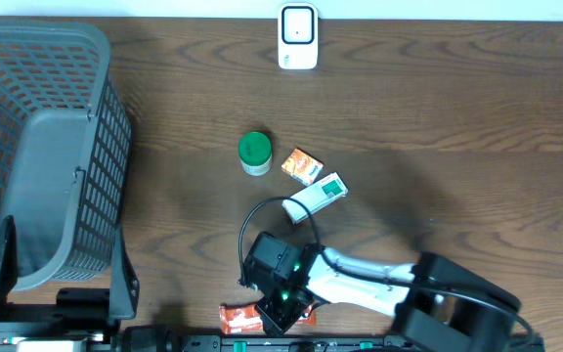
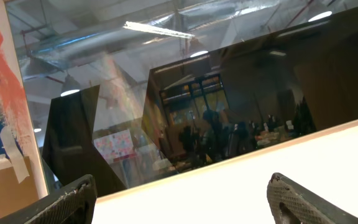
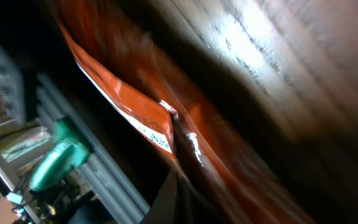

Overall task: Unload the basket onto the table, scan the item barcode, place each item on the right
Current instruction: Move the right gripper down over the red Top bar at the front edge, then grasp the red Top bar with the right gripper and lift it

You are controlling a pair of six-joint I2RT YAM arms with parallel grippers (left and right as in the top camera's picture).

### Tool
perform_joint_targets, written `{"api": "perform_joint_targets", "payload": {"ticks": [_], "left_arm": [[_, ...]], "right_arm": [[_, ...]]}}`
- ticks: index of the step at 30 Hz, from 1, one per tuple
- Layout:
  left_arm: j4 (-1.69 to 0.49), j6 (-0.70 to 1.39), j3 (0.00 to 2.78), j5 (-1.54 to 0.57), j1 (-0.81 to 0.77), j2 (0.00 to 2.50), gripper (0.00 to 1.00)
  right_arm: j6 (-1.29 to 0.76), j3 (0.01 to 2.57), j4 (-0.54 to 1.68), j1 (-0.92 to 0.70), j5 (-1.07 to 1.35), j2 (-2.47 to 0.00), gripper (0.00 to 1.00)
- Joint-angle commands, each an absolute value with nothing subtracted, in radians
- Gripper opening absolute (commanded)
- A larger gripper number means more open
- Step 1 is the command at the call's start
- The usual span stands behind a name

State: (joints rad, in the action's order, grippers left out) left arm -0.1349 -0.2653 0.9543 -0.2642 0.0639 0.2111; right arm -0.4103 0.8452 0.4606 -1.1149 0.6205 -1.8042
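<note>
The right gripper [image 1: 283,311] is down at the near edge of the bench [image 1: 457,117], a little left of the middle. Its jaws are closed tight on the orange packet [image 1: 238,317], the item to be scanned. The right wrist view shows the packet's [image 3: 135,106] sealed edge pinched at the fingertip, with the bench's frame rails just beyond it. Room is tight here, as the packet lies right along the bench edge.

The white scanner [image 1: 298,37] stands at the far edge, about the middle, well apart from the packet. Between them, near the bench centre, sit a green-lidded jar [image 1: 254,153], a small orange box [image 1: 302,165] and a white and green box [image 1: 319,196], the two boxes close together. The right half of the bench is bare wood.

A grey mesh basket [image 1: 86,196] fills the left end.

The left gripper [image 2: 182,199] is spread wide and holds nothing. Its fingers [image 2: 67,199] point up, away from the bench.
</note>
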Motion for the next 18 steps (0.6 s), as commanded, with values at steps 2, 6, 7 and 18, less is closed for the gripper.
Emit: {"api": "perform_joint_targets", "payload": {"ticks": [2,6,7,18], "left_arm": [[-0.133,-0.26,0.953,-0.276,0.069,0.205,0.87],[-0.133,-0.26,0.953,-0.276,0.069,0.205,0.87],[-0.133,-0.26,0.953,-0.276,0.069,0.205,0.87],[-0.143,-0.26,0.953,-0.276,0.069,0.205,0.87]], "right_arm": [[-0.433,0.847,0.46,-1.106,0.589,-1.865,0.01],[-0.433,0.86,0.461,-1.038,0.552,-1.864,0.01],[-0.433,0.864,0.462,-1.014,0.547,-1.864,0.01],[-0.478,0.881,0.271,-0.819,0.594,-1.863,0.01]]}}
